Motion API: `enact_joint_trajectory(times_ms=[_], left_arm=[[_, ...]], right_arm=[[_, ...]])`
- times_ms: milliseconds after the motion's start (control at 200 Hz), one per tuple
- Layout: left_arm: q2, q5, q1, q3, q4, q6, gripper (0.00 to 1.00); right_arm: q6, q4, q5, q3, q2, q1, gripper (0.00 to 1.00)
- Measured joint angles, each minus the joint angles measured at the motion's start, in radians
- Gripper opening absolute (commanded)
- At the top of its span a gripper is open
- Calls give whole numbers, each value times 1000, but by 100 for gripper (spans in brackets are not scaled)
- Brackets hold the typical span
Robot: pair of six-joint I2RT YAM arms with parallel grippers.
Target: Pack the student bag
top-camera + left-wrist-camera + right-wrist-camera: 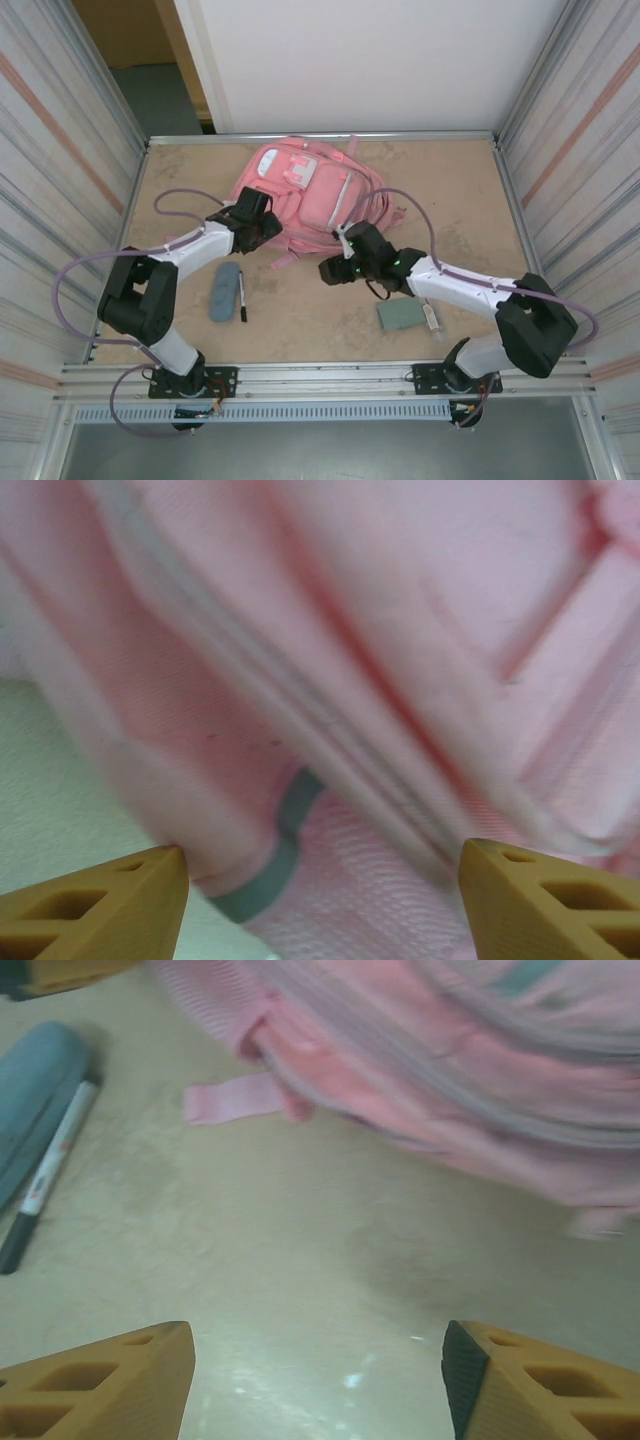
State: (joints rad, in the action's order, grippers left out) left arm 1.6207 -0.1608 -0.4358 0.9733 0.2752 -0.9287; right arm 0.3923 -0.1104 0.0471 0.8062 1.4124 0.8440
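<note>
The student bag (300, 190) is a pink backpack lying flat at the back middle of the table, front pockets up. My left gripper (262, 228) sits at the bag's near left edge. In the left wrist view its fingers (110, 905) stand wide apart, and the left gripper (322, 900) is open with blurred pink bag fabric (400, 630) and a grey-green trim close behind it. My right gripper (330, 270) hovers just in front of the bag. It (315, 1380) is open over bare table, with the bag's near edge (480, 1080) ahead.
A blue pencil case (225, 292) and a marker (242, 296) lie left of centre, also seen as the case (35, 1090) and marker (50, 1170). A grey-green flat item (402, 316) and a small white item (432, 318) lie by the right arm. A pink strap end (225, 1100) trails on the table.
</note>
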Motion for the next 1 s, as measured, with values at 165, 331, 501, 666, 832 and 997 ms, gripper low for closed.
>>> enact_joint_trajectory(times_ms=[165,331,501,666,832,997], left_arm=[[6,-32,-13,-27,-21,-82,72],[6,-53,-25,-44,-48,-134,56],[6,-65,-30,-58,-97,-164,22],[-44,-73,-37,-74,-83,-156,7],[-138,-66,-49,-86,-23,-151,0],[-193,-43,-88,-86,-3,-154,0]], right_arm=[[11,50,-2,43,137,67,58],[18,107,-14,98,259,68,54],[17,158,-44,174,361,86,53],[15,180,-79,225,422,93,55],[33,201,-81,240,460,97,55],[69,207,-111,240,483,108,56]])
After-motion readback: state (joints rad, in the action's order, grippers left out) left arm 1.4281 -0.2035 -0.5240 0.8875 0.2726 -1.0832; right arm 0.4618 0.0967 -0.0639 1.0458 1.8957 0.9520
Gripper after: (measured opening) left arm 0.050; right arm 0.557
